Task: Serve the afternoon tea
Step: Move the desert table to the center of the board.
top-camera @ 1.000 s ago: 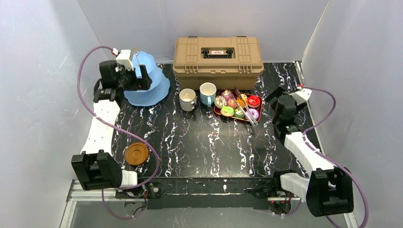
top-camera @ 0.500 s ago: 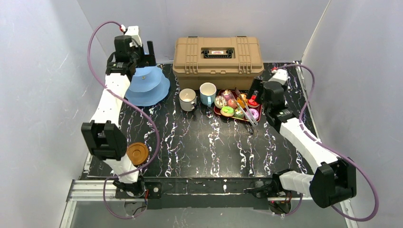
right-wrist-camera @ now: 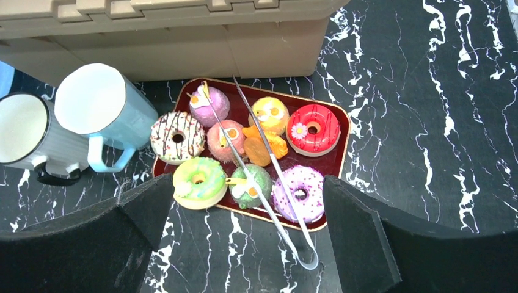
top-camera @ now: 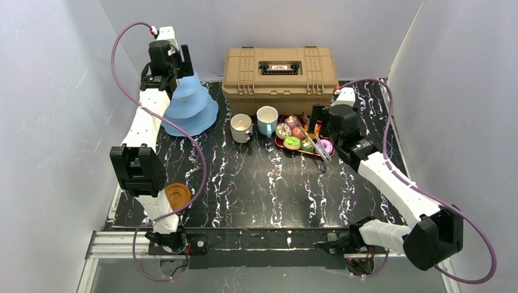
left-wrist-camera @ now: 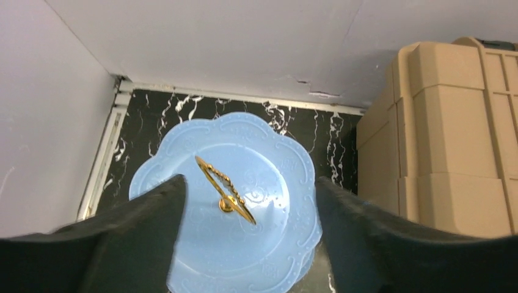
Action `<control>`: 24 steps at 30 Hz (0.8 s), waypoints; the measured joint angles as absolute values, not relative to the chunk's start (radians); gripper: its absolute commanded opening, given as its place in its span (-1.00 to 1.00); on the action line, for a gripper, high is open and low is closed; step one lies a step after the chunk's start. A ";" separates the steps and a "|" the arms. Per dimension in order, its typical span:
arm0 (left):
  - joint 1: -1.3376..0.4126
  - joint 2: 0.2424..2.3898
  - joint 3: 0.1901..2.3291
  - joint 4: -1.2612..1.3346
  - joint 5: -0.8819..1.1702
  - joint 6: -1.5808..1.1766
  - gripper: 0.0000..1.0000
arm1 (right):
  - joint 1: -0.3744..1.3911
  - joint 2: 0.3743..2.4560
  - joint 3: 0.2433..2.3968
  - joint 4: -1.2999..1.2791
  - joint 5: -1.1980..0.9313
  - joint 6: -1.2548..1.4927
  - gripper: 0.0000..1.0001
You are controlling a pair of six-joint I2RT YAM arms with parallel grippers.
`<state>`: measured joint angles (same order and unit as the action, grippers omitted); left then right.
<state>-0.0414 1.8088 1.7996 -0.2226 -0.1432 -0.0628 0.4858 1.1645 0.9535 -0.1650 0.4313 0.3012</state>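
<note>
Now, up at eleven o'clock on the black marble table [top-camera: 262, 183], the left gripper [top-camera: 185, 60] hangs directly over the light-blue cake stand [top-camera: 192, 107]. From its wrist camera the left gripper [left-wrist-camera: 248, 183] has its jaws spread wide, one finger on each side of the cake stand [left-wrist-camera: 269, 152], and the gold ring handle [left-wrist-camera: 225, 190] stands free between them, so nothing is grasped. At twelve o'clock sits the tan toolbox [top-camera: 280, 70], lid down. Just in front of it the white mug [top-camera: 240, 127] and the light-blue mug [top-camera: 267, 119] stand upright side by side, nearly touching. Over at one o'clock the right gripper [top-camera: 317, 121] hovers above the dark-red tray [top-camera: 279, 142], jaws released and wide, gripping nothing. Looking down through the right gripper [right-wrist-camera: 247, 183], the tray [right-wrist-camera: 341, 152] is crowded: a red donut [right-wrist-camera: 313, 128] at its two o'clock, a chocolate sprinkled donut [right-wrist-camera: 178, 137] at nine, a green donut [right-wrist-camera: 198, 180] at seven and a purple donut [right-wrist-camera: 299, 194] at five, with small cakes bunched in the middle. The metal tongs [right-wrist-camera: 269, 177] lie slanted across them, their bend poking off the near rim onto the table. Down at eight o'clock a brown saucer [top-camera: 177, 196] lies beside the left arm, well apart from everything else.
</note>
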 measured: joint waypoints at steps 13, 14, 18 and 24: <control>-0.041 1.852 1.799 -0.133 -0.162 0.006 -0.77 | 0.488 1.121 0.953 -0.236 0.422 0.271 1.00; -0.041 1.852 1.796 -0.127 -0.163 0.015 -0.83 | 0.488 1.119 0.953 -0.239 0.422 0.269 1.00; -0.040 1.847 1.776 -0.090 -0.172 0.052 -1.00 | 0.488 1.116 0.953 -0.242 0.417 0.262 1.00; -0.041 1.778 1.695 -0.083 -0.159 0.086 -1.00 | 0.488 1.107 0.953 -0.245 0.415 0.258 1.00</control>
<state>-0.0414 1.7779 1.6947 -0.0830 -0.1585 0.0856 0.4877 1.1069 0.9535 -0.2455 0.4152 0.2581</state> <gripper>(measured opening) 0.018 1.000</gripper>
